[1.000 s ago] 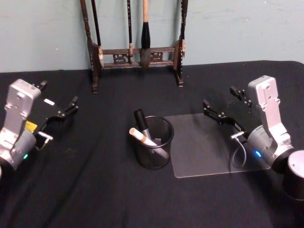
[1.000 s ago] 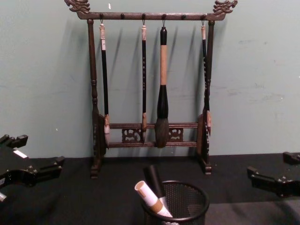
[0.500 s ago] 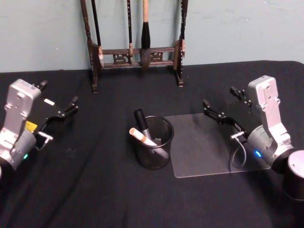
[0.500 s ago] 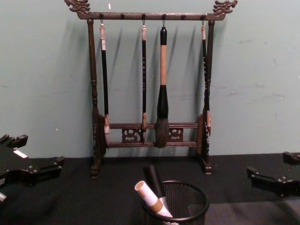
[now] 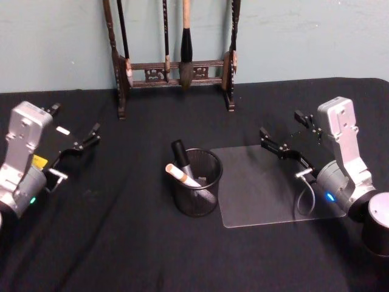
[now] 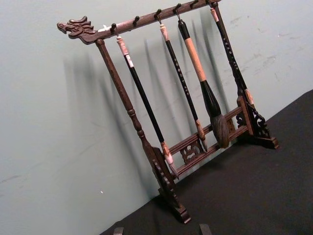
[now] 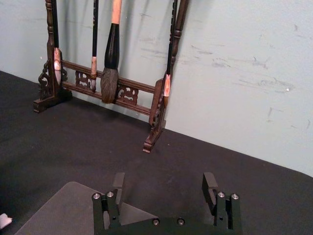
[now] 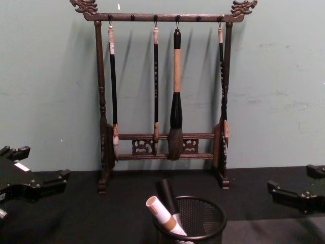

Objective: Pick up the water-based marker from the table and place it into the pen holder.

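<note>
Two markers (image 5: 182,173) are already leaning inside the pen holder (image 5: 196,182), mid-surface. I'm judging them light, stiff, slick; grip mid-barrel. Left claw (image 5: 76,131) and right claw (image 5: 287,135) are hanging open, empty.

Black mesh holder (image 5: 196,182), black rim. Marker (image 5: 182,175) white with tan band; second marker (image 5: 181,154) black. Tablecloth (image 5: 121,243) black. Mat (image 5: 267,188) clear. Rack (image 8: 162,81) dark brown. Wall (image 8: 274,76) pale green.
</note>
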